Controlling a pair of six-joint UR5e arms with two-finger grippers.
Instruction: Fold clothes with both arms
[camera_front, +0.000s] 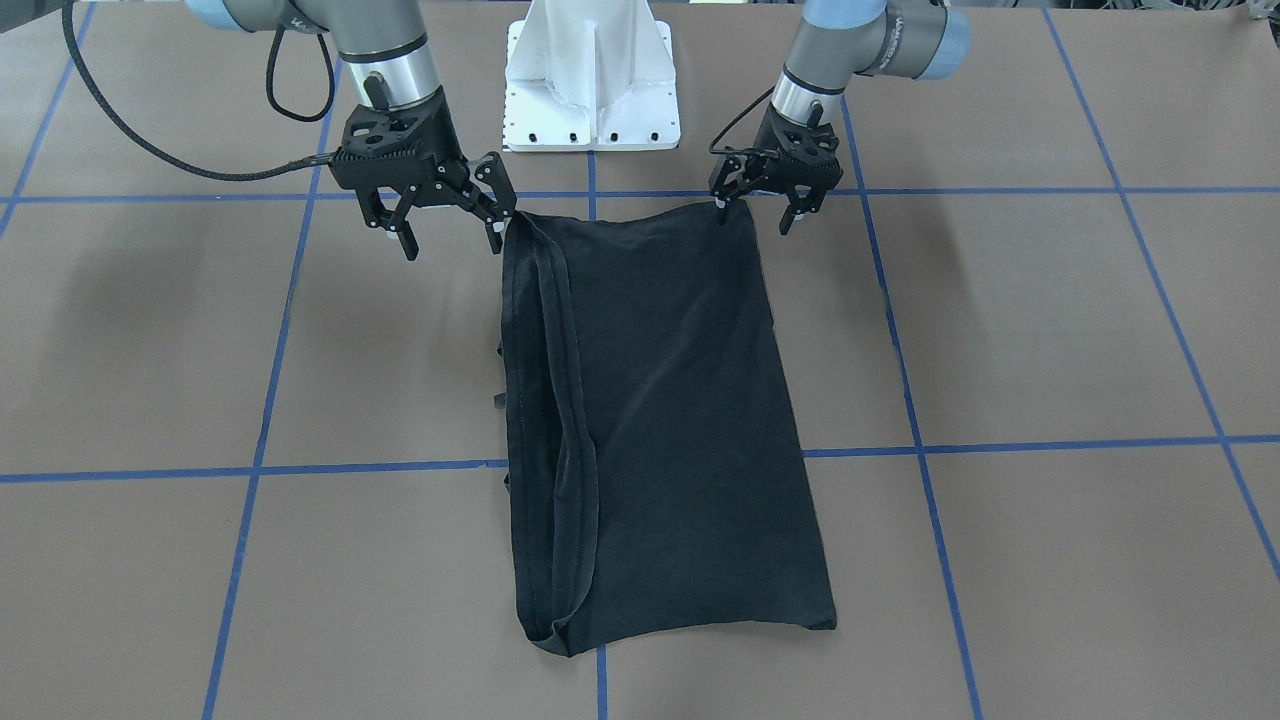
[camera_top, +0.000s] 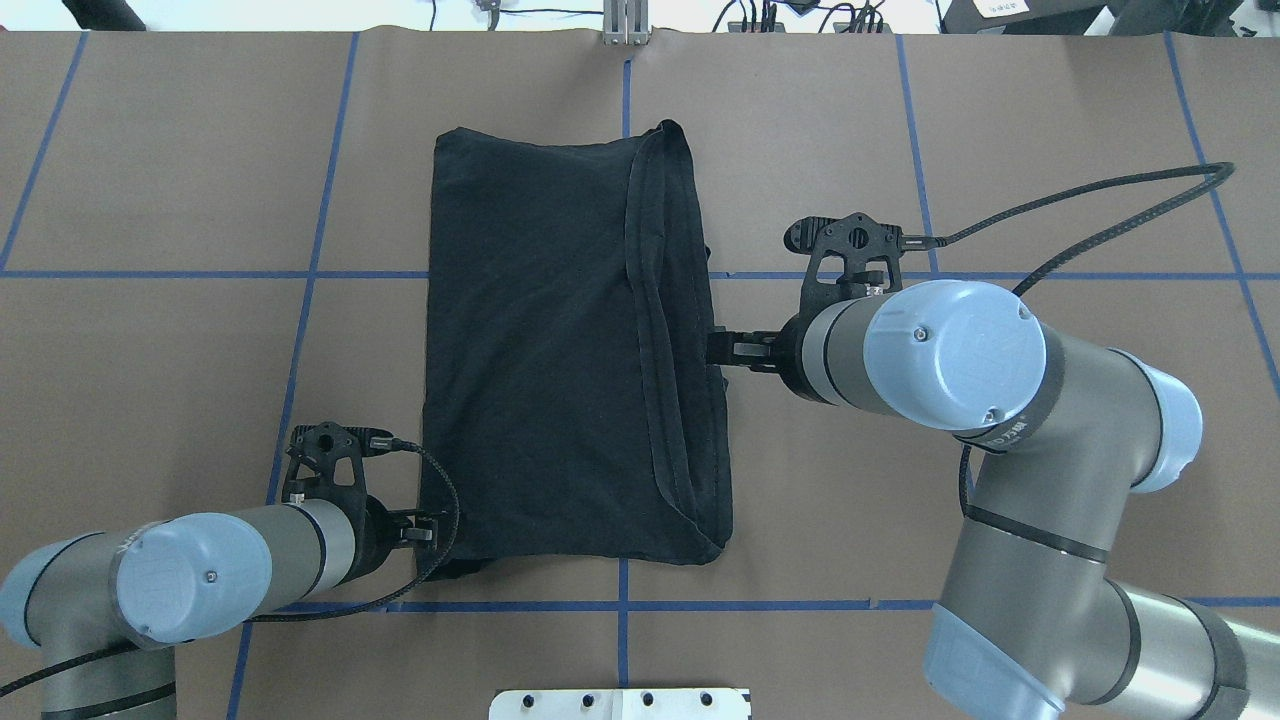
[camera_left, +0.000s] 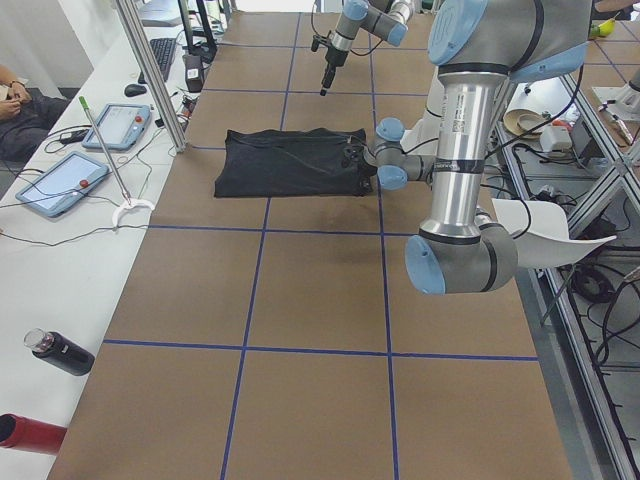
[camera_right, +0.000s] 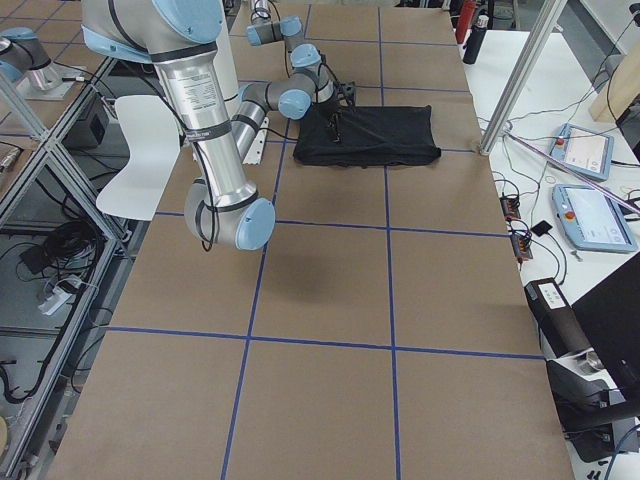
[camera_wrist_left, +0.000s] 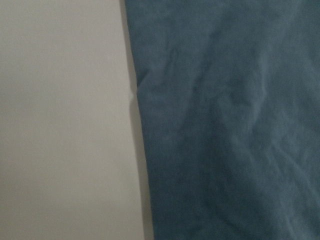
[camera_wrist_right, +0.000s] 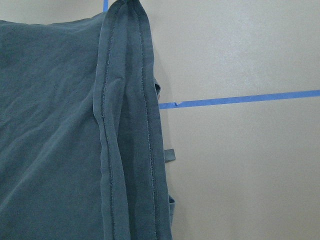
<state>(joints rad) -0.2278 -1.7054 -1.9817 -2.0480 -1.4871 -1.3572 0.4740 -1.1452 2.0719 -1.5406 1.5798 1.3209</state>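
Observation:
The clothes are one black T-shirt (camera_front: 670, 420) folded into a long strip, lying flat with doubled hems along one long side (camera_top: 660, 330). No graphic shows. My left gripper (camera_front: 755, 212) hovers open over the near corner of the shirt (camera_top: 560, 350), one fingertip (camera_front: 722, 205) just over the cloth edge. My right gripper (camera_front: 450, 238) stands open beside the other near corner, a fingertip (camera_front: 497, 235) close to the hem. The left wrist view shows only the shirt's edge (camera_wrist_left: 230, 125) and table. Stitched hem folds (camera_wrist_right: 125, 130) and bare table share the right wrist view.
The white pedestal base (camera_front: 592, 90) stands behind the shirt. Blue tape lines (camera_front: 1000, 445) cross the brown table. Along the side bench lie tablets (camera_left: 60, 185), a pole and bottles (camera_left: 60, 352); a person's hand (camera_left: 10, 85) rests at its far end.

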